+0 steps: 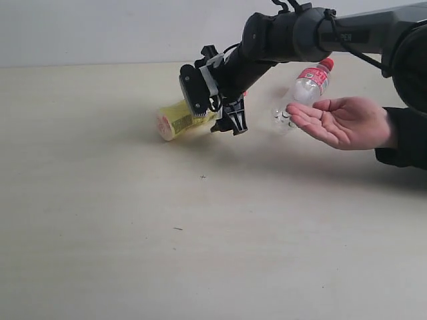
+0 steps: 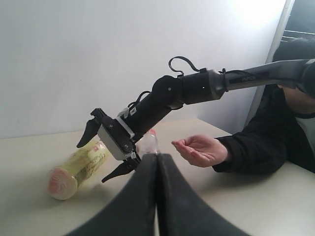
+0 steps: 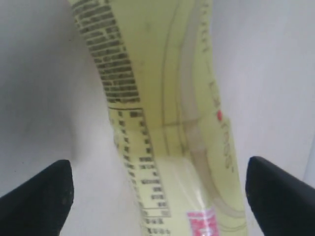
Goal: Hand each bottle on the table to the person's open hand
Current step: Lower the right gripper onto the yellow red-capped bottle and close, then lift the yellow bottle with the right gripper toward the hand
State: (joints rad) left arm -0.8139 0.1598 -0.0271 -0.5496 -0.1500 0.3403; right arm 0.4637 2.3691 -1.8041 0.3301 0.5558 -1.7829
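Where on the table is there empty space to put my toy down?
The whole front of the table is bare, in front of the yellow bottle and the person's open hand. The far left, beside the yellow bottle, is bare too. It is crowded at the back right: the open right gripper straddles the yellow bottle, with the clear bottle and hand close by.

Exterior view's bright and even, soft light, no glare; the arm [image 1: 287, 37] only drops a faint fuzzy shadow on the tabletop [image 1: 133, 253]. Left wrist view has an even pale grey wall [image 2: 256, 12], and the left hand [image 2: 157, 158] right at the lens is a dark, soft-edged blob. Right wrist view is the worst: yellow bottle [image 3: 162, 123] way too close, label print smeared, fingers [image 3: 37, 201] of the right hand [image 3: 158, 194] just black blurry shapes.
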